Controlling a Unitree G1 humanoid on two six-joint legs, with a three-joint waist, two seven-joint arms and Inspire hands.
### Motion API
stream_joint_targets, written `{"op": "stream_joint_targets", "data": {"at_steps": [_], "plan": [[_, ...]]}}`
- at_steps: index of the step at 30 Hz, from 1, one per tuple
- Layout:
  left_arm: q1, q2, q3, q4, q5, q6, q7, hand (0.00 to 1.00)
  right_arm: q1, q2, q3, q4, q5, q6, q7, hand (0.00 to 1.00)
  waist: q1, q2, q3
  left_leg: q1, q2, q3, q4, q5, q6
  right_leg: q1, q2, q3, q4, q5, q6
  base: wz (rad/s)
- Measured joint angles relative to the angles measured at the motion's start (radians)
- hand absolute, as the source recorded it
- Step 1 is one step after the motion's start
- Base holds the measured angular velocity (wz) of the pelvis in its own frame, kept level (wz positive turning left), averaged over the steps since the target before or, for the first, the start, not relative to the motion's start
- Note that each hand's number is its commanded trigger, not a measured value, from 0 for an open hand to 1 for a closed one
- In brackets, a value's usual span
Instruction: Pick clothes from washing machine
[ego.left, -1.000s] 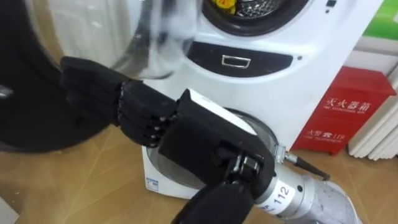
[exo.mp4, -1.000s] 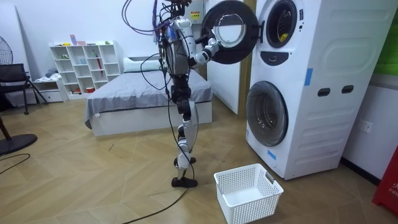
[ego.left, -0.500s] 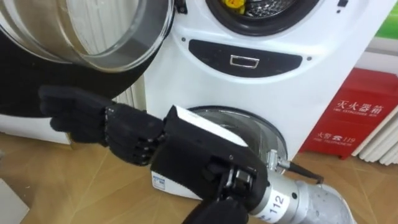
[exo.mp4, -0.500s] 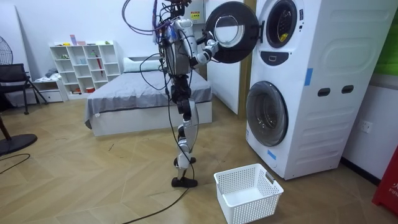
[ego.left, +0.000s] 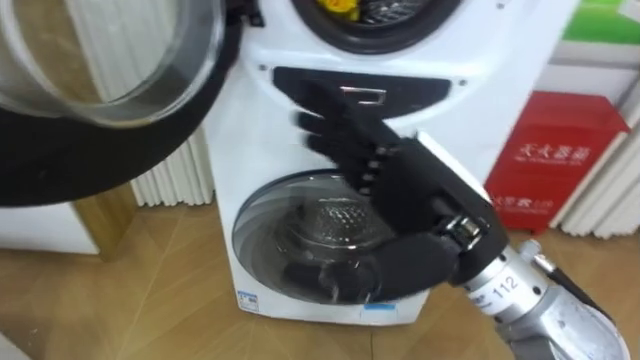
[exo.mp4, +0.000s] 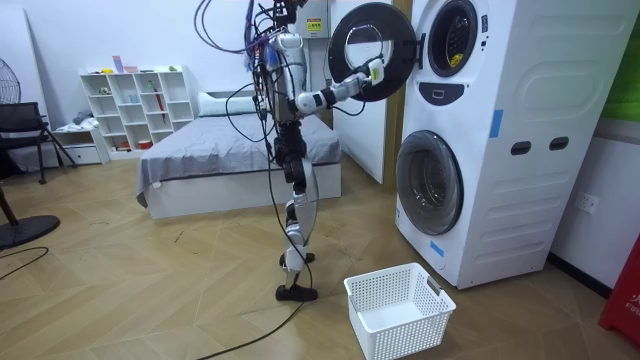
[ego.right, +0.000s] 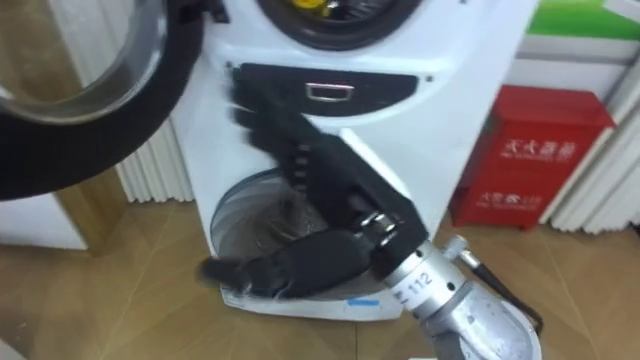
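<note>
The robot stands facing the stacked washing machine (exo.mp4: 500, 130), beside its open upper door (ego.left: 110, 90). Its right hand (ego.left: 410, 195) hangs just below the upper drum (ego.left: 395, 18) with the fingers straight and spread wide, holding nothing. A yellow garment (ego.left: 338, 6) lies inside that drum, at its front rim. A white basket (exo.mp4: 398, 310) sits on the floor near the machine's corner.

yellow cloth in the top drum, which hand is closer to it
Right: right hand raised before the dark panel just below the yellow cloth; left hand not reaching toward it.

Black digits on silver wrist behind right hand (ego.left: 425, 190). White characters plus digits on red cabinet (ego.left: 555, 150). Small sticker (ego.left: 250, 298) low on washing machine (ego.left: 235, 150): unreadable.
</note>
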Motion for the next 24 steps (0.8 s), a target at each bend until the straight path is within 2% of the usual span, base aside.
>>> {"op": "stream_joint_targets", "data": {"at_steps": [4, 6, 8, 10, 12, 14, 15, 17, 18, 19, 21, 24], "plan": [[-0.006, 0.0, 0.01, -0.004, 0.006, 0.0, 0.0, 0.0, -0.053, 0.0, -0.008, 0.002, 0.024, 0.001, -0.042, 0.0, -0.004, -0.008, -0.0041, 0.011, 0.0, 0.001, 0.0, 0.004, -0.001, 0.004, 0.001, 0.003, -0.004, 0.0, -0.001, -0.01], [-0.006, 0.002, 0.02, 0.0, 0.006, 0.0, 0.0, 0.0, -0.104, 0.001, -0.01, 0.012, 0.024, 0.001, -0.064, 0.0, 0.004, -0.021, -0.0049, 0.022, 0.0, 0.002, -0.001, 0.004, -0.001, 0.013, 0.001, 0.003, -0.004, 0.0, -0.001, 0.0], [-0.002, 0.002, 0.03, -0.001, 0.003, 0.0, 0.006, 0.0, -0.125, 0.002, -0.011, 0.013, 0.023, 0.001, -0.085, 0.0, 0.017, -0.031, -0.0021, 0.028, 0.0, 0.001, -0.001, 0.003, -0.001, 0.022, 0.001, -0.001, -0.004, 0.0, -0.001, 0.05], [-0.002, 0.002, 0.037, -0.003, -0.007, 0.006, 0.025, 0.0, -0.177, 0.006, -0.01, 0.057, 0.024, 0.004, -0.1, 0.0, 0.024, -0.041, 0.0055, 0.026, 0.0, -0.004, 0.0, 0.003, -0.001, 0.027, 0.001, -0.002, -0.004, 0.0, -0.001, 0.07], [0.0, 0.004, 0.046, -0.003, 0.004, 0.021, 0.035, 0.0, -0.199, 0.006, -0.01, 0.088, 0.019, 0.01, -0.117, 0.0, 0.03, -0.04, 0.007, 0.017, 0.001, -0.014, 0.016, -0.002, -0.001, 0.029, 0.002, -0.008, -0.001, 0.0, -0.001, 0.14], [-0.001, 0.002, 0.047, -0.002, 0.005, 0.034, 0.037, 0.0, -0.21, 0.006, -0.01, 0.105, 0.018, 0.012, -0.121, 0.0, 0.035, -0.037, 0.0084, -0.002, 0.006, -0.027, 0.062, -0.023, -0.003, 0.033, 0.007, -0.022, 0.0, 0.0, -0.001, 0.17], [-0.005, 0.001, 0.047, -0.001, 0.003, 0.043, 0.04, 0.0, -0.21, 0.008, -0.01, 0.117, 0.02, 0.012, -0.122, 0.0, 0.039, -0.03, 0.0123, -0.016, 0.01, -0.035, 0.093, -0.038, -0.006, 0.036, 0.012, -0.027, 0.002, -0.002, -0.003, 0.11], [-0.001, 0.001, 0.051, -0.003, 0.004, 0.051, 0.041, 0.0, -0.212, 0.021, -0.011, 0.132, 0.017, 0.012, -0.128, 0.0, 0.054, -0.025, 0.014, -0.056, 0.026, -0.04, 0.166, -0.067, -0.011, 0.019, 0.025, -0.027, 0.032, -0.016, -0.014, 0.04], [-0.005, 0.001, 0.057, 0.005, 0.004, 0.055, 0.041, 0.0, -0.22, 0.033, -0.011, 0.147, 0.011, 0.012, -0.129, 0.0, 0.063, -0.016, 0.0184, -0.091, 0.044, -0.044, 0.24, -0.102, -0.017, 0.005, 0.039, -0.027, 0.065, -0.038, -0.025, -0.06], [0.001, 0.004, 0.058, 0.007, 0.003, 0.058, 0.042, 0.0, -0.22, 0.045, -0.01, 0.157, 0.011, 0.012, -0.13, 0.0, 0.074, -0.01, 0.0196, -0.115, 0.061, -0.047, 0.3, -0.128, -0.024, -0.008, 0.052, -0.026, 0.105, -0.062, -0.034, 0.0], [0.014, 0.008, 0.058, 0.008, 0.004, 0.068, 0.043, 0.0, -0.22, 0.05, -0.009, 0.178, 0.01, 0.01, -0.139, 0.0, 0.084, -0.01, 0.0197, -0.134, 0.075, -0.032, 0.36, -0.144, -0.03, -0.025, 0.055, -0.026, 0.154, -0.103, -0.043, 0.19], [0.031, 0.009, 0.056, 0.006, 0.008, 0.095, 0.044, 0.0, -0.226, 0.054, -0.008, 0.211, 0.011, 0.008, -0.167, 0.0, 0.107, -0.023, 0.0074, -0.151, 0.079, -0.018, 0.408, -0.143, -0.031, -0.042, 0.05, -0.02, 0.208, -0.143, -0.058, 0.25]]}}
